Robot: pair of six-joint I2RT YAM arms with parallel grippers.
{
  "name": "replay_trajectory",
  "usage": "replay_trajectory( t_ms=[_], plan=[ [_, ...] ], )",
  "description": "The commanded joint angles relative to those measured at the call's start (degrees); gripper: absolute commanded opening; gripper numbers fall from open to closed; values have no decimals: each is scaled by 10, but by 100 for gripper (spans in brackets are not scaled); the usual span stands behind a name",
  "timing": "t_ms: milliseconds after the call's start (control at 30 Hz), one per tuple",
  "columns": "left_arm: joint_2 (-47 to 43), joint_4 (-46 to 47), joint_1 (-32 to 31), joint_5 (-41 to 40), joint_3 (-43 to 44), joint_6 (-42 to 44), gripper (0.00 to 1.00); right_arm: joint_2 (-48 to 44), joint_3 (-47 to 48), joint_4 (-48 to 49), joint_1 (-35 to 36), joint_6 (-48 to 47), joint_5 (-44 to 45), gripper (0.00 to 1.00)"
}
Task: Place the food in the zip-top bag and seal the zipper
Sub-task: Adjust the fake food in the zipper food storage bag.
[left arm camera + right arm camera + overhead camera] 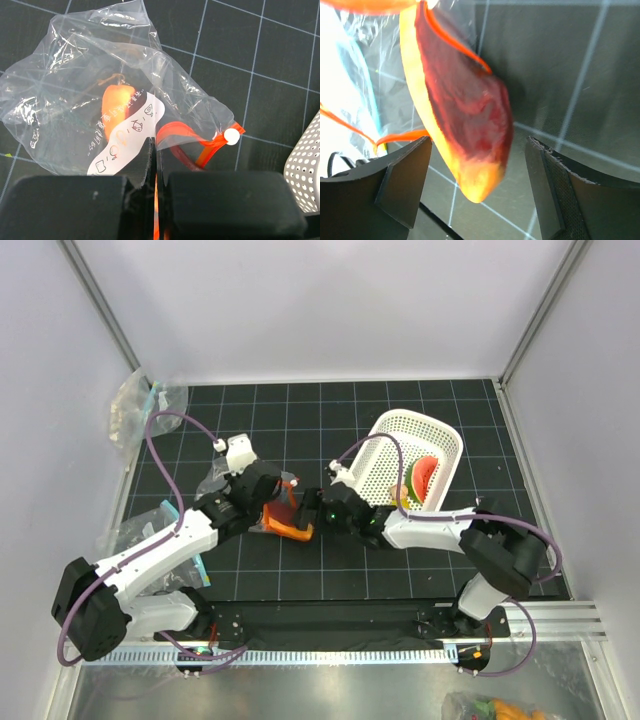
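The clear zip-top bag (65,85) lies on the black mat with an orange carrot-like piece (116,104) and a white label inside. My left gripper (156,150) is shut on the bag's red-orange zipper strip (181,131), beside its white slider (231,135). In the top view the left gripper (268,508) holds the bag's mouth. The dark red piece with a yellow rim (465,115) hangs at the bag's mouth between my right gripper's (480,195) open fingers, untouched. The right gripper (318,512) sits beside the piece (290,525). Watermelon slice (425,477) and lemon (400,493) lie in the basket.
The white lattice basket (440,430) stands tilted at the right of the mat, and its edge shows in the left wrist view (306,160). Other clear bags lie at the far left corner (140,405) and under the left arm (150,525). Walls enclose the mat.
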Motion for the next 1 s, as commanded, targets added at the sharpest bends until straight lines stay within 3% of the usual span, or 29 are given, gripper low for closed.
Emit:
replay_trajectory(
  t_ms=[0,33,67,200,233,333,433,967],
  plan=[
    [-7,27,1,-15,3,-12,0,20,-15,69,22,45,23,82],
    [-6,27,1,-11,4,-11,0,26,-15,84,25,47,20,79],
    [-5,27,1,-9,4,-11,0,31,-14,91,29,47,19,66],
    [-4,31,1,4,4,-7,0,34,-14,107,31,37,20,39],
    [-4,33,1,11,4,-5,0,32,-17,110,31,33,18,22],
    [-1,41,-5,26,6,9,0,5,-19,117,31,13,9,5],
    [13,40,-13,39,13,18,0,-31,-30,115,31,-7,20,1],
    [-4,39,-20,247,38,25,1,-233,-96,108,31,-173,108,1]
  ],
)
